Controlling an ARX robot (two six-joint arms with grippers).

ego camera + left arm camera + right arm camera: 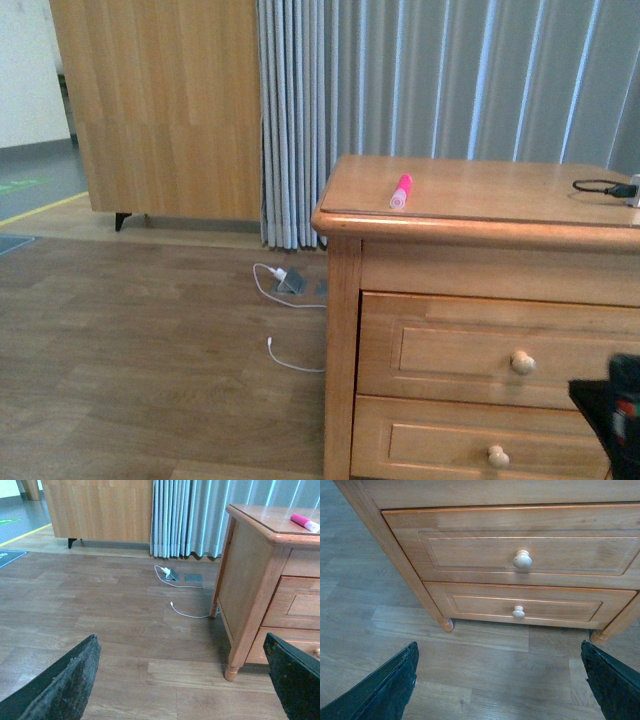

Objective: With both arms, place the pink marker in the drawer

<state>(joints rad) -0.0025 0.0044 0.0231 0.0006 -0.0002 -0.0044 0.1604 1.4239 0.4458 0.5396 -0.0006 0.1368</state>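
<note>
I see the pink marker (401,191) on the desk (500,190) top near its front left corner, long axis running back to front, pale cap toward the front edge. I'd call the left jaws, spread wide and empty off the desk's left side, the farther pair. The right jaws, equally wide, face the shut drawer (470,552) in the desk's front.
</note>
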